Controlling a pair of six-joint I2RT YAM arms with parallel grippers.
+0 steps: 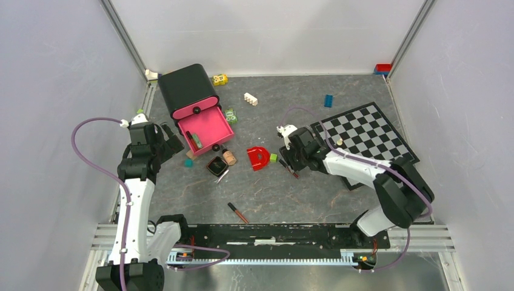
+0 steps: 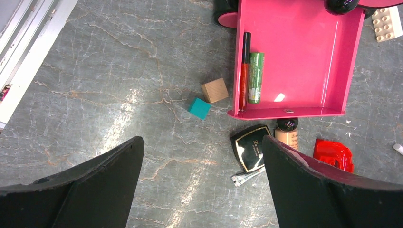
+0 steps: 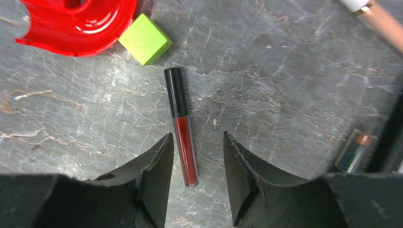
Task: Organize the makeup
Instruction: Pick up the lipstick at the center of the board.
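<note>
The slim dark-red gloss tube with a glossy black cap (image 3: 182,118) lies flat on the grey marbled tabletop (image 3: 285,85), lower centre of my right wrist view. Its lower end sits between the spread black fingers of the right gripper (image 3: 196,156), which I judge is lined up to pinch the smooth round barrel. Above are a matte lime-green cube (image 3: 145,39) and a shiny red D-shaped piece (image 3: 81,23). The left gripper (image 2: 202,142) hangs wide apart and empty to the left of the pink plastic drawer (image 2: 294,47).
</note>
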